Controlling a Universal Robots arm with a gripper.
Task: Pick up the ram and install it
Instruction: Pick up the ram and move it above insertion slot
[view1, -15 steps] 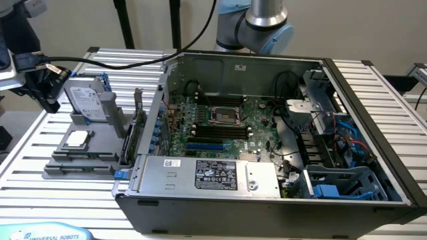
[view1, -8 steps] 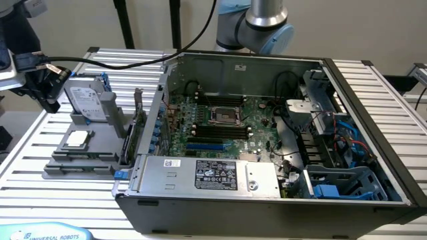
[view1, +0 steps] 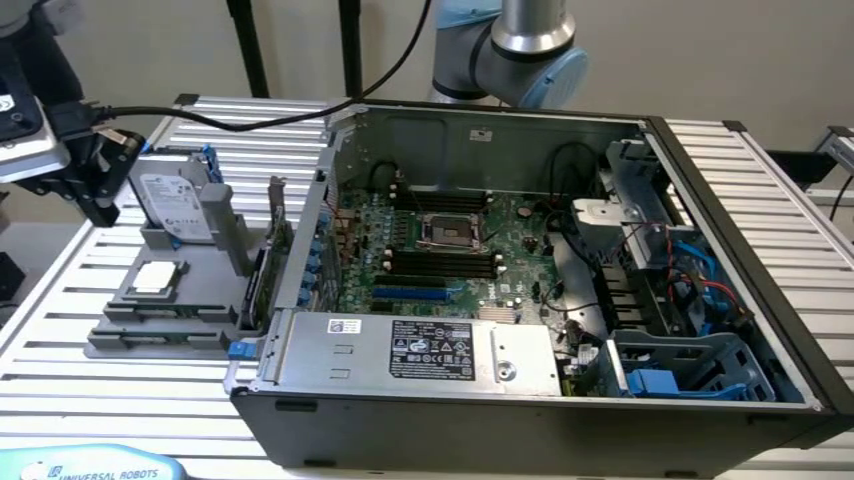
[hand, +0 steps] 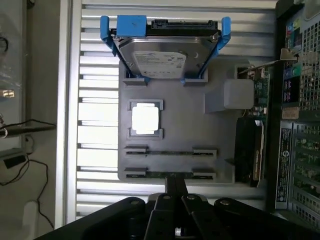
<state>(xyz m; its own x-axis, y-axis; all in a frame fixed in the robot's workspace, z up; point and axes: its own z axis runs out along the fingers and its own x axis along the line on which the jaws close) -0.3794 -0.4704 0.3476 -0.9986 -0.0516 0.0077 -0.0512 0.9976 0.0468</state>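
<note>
Two rams stand on edge in the slots of a grey holder tray (hand: 220, 125): one ram (hand: 170, 152) nearer the silver processor chip (hand: 145, 119), the other ram (hand: 150, 174) by the tray's edge. In the exterior view the tray (view1: 120, 345) lies at the left, beside the open computer case (view1: 534, 400), whose black memory slots (view1: 434, 262) lie on the motherboard. My gripper (view1: 100, 205) hangs above the tray's far left side. In the wrist view the gripper (hand: 175, 181) points down over the outer ram, its fingers together and holding nothing.
A silver hard drive in a blue frame (hand: 162, 57) leans at one end of the tray. An expansion card (view1: 278, 215) stands between tray and case. The power supply (view1: 414, 350) and blue drive cage (view1: 681, 365) fill the case's front. A cable hangs above the slatted table.
</note>
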